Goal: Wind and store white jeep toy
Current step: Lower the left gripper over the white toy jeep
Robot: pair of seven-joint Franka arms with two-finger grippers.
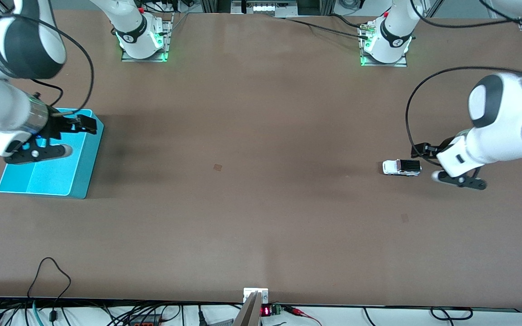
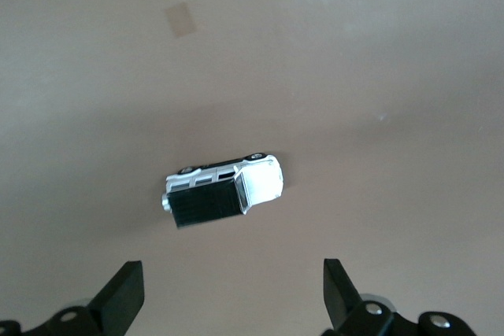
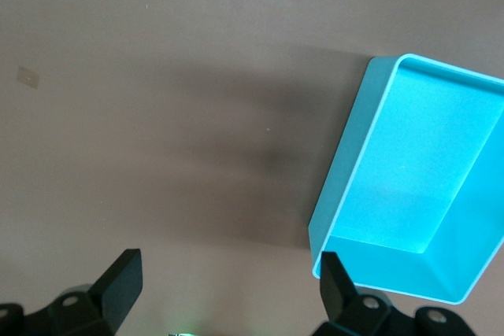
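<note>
The white jeep toy (image 1: 401, 167) is sitting on its wheels on the worktop (image 1: 252, 136) toward the left arm's end, untouched and well apart from the cyan bin (image 1: 79, 176) that is standing at the right arm's end. The left end effector (image 1: 440, 162) is hanging just beside the jeep, on the side toward the left arm's end of the worktop, and its fingers (image 2: 122, 297) are standing wide apart with nothing between them; in the left wrist view the jeep (image 2: 223, 192) is lying ahead of the gap, not inside it. The right end effector (image 1: 68, 136) is waiting over the bin, its fingers (image 3: 118, 281) likewise spread and holding nothing, with the bin's hollow (image 3: 409, 186) looking bare. By my reading, nothing of the task is finished: the grasp is still to be made, the winding is still to come, and the toy is not yet stored in the bin
</note>
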